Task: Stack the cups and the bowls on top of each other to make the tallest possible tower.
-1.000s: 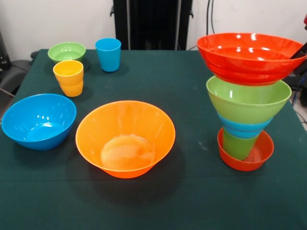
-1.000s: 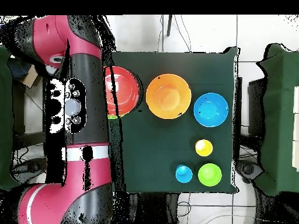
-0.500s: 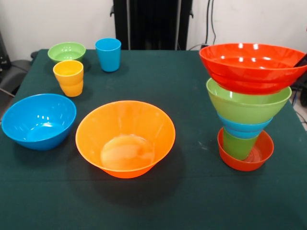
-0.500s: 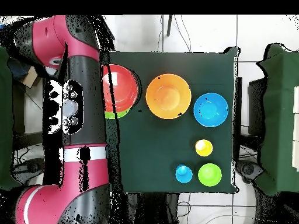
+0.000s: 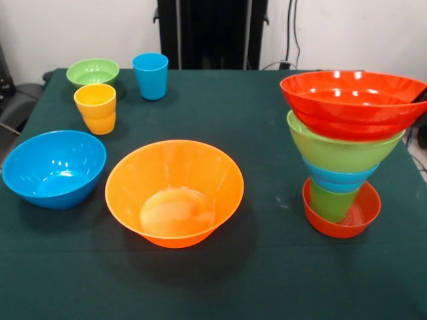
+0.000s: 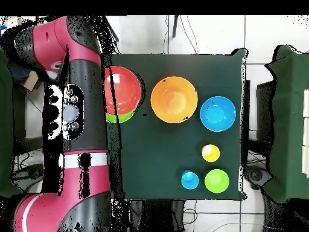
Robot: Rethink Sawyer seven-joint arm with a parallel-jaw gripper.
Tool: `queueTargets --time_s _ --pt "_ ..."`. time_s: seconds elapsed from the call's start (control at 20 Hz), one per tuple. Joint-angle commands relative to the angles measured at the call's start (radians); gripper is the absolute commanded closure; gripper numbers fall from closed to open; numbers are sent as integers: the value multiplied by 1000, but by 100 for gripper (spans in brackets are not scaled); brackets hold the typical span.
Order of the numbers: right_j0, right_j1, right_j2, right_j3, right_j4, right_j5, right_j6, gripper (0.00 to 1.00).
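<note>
Tower (image 5: 340,160) stands at right of the front frame on the dark green table (image 5: 267,280). Bottom to top: small red-orange bowl (image 5: 340,223), green cup (image 5: 331,203) standing in it, blue bowl (image 5: 339,179), large green bowl (image 5: 340,152), wide red bowl (image 5: 353,103) on top. The red bowl sits off-centre, pushed toward the right edge of the frame and tilted; the green bowl's rim shows on its left side.

Loose pieces, front view: big orange bowl (image 5: 175,192) at lower centre, blue bowl (image 5: 53,168) at left, yellow-orange cup (image 5: 95,108) above it, small green bowl (image 5: 93,72) and blue cup (image 5: 150,75) at upper left. All well apart from the tower.

Overhead: red and black arm (image 6: 78,121) runs up the left side of the frame, overlapping the left edge of the red bowl (image 6: 124,90); a sliver of the green bowl (image 6: 119,117) shows beneath it. The gripper itself is only partly seen, at the right edge of the front view; it is closed, apparently holding the red bowl by its rim.
</note>
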Motion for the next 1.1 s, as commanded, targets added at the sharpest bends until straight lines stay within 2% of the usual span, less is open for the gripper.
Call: queueTargets --time_s 0.05,0.3,0.75,1.1 --pt "17 -11 94 180 -25 -75 -88 100" --pt "23 -11 91 192 -25 -75 -87 100" --pt "37 14 47 158 -53 7 -83 100" --pt "33 14 75 160 -23 41 -92 100"
